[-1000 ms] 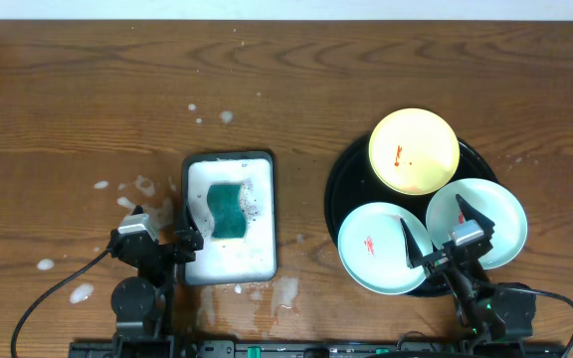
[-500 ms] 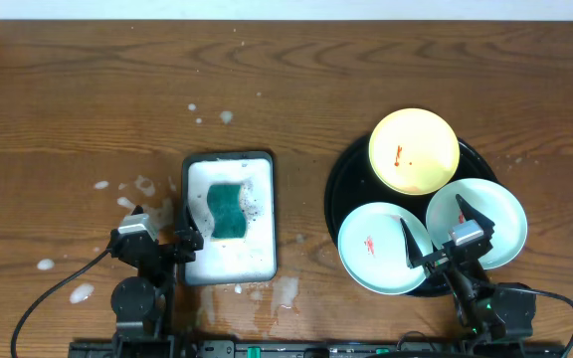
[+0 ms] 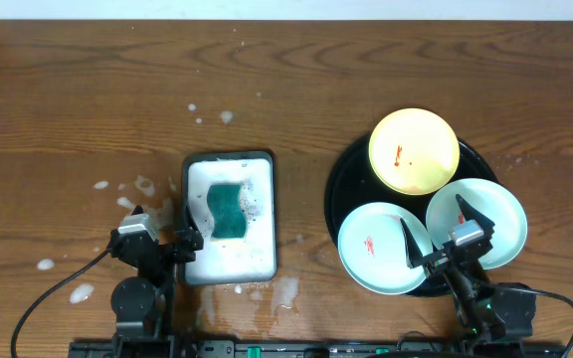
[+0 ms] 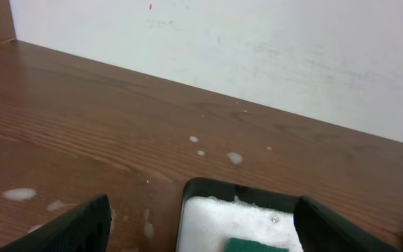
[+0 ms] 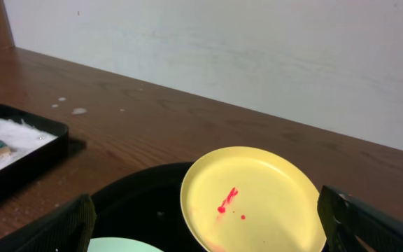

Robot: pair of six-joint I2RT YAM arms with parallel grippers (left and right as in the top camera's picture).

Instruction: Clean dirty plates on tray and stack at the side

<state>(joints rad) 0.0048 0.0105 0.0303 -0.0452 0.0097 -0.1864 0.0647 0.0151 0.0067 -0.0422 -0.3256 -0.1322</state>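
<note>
- While both arms sit at the near edge of the brown wooden table point(image 3: 88, 99), the left gripper point(image 3: 160, 235) and the right gripper point(image 3: 437, 231) have their fingers spread wide and hold nothing, so every grasp lies ahead.
- All three plates lie on the large round glossy black tray point(image 3: 338, 189). The pale yellow round plate point(image 3: 414, 150) is at the far side. The left mint-green plate point(image 3: 374, 261) and the right mint-green plate point(image 3: 495, 214) are at the near side. Each shows red smears.
- Packed this close, they may jostle, and lifting one by its rim could drag or tip a neighbour.
- The right mint-green plate overhangs the tray's rim, so a push from above may tilt it off.
- The right gripper hangs over the gap between the two mint-green plates, and a straight descent risks clipping either rim.
- The green sponge point(image 3: 227, 209) lies in foam in the white rectangular dark-rimmed sponge tray point(image 3: 229, 157). Carried across to the plates, it would probably drip.
- White foam splashes point(image 3: 139, 185) dot the table, so a stack set down there may slide.
</note>
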